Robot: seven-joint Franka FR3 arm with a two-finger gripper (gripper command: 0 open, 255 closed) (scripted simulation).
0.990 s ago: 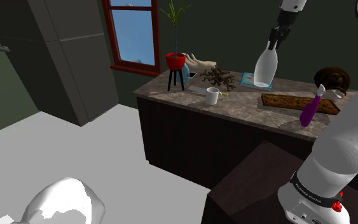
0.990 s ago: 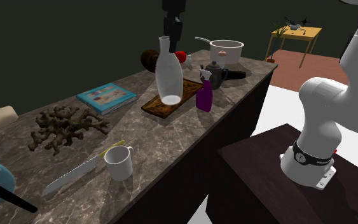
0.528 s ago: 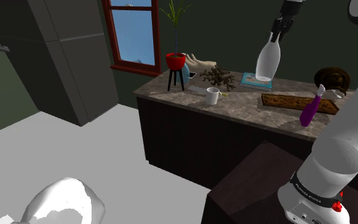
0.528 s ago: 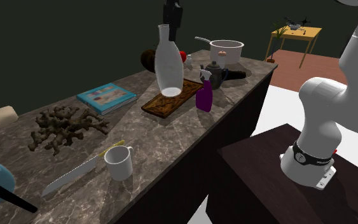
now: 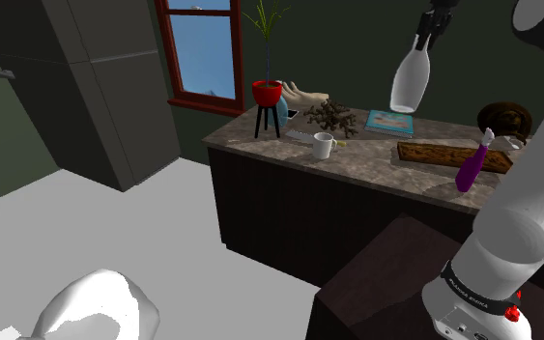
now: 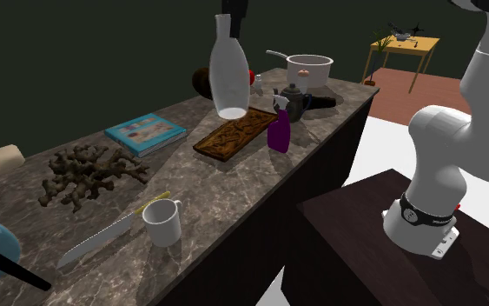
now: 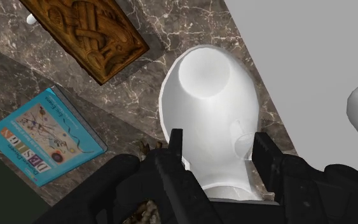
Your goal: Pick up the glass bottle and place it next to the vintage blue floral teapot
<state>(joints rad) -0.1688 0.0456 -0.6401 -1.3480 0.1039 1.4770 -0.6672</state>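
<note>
My gripper (image 5: 422,42) is shut on the neck of a clear glass bottle (image 5: 409,85), which hangs upright high above the marble counter (image 5: 357,159). In the second exterior view the bottle (image 6: 229,80) hovers over the carved wooden board (image 6: 234,135). In the wrist view the fingers (image 7: 171,149) clasp the bottle (image 7: 209,108) from both sides. A dark lidded teapot (image 6: 291,103) stands beside the purple spray bottle (image 6: 279,132). A blue rounded vessel (image 5: 281,104) sits half hidden behind the red pot's stand at the counter's other end.
On the counter lie a teal book (image 6: 145,132), a clump of dried branches (image 6: 90,174), a white mug (image 6: 161,222) and a knife (image 6: 95,243). A grey pan (image 6: 309,69) stands at the far end. A red plant pot (image 5: 267,93) sits on a black stand.
The gripper has risen with the bottle in it, which now hangs higher above the board. Nothing on the counter moved.
</note>
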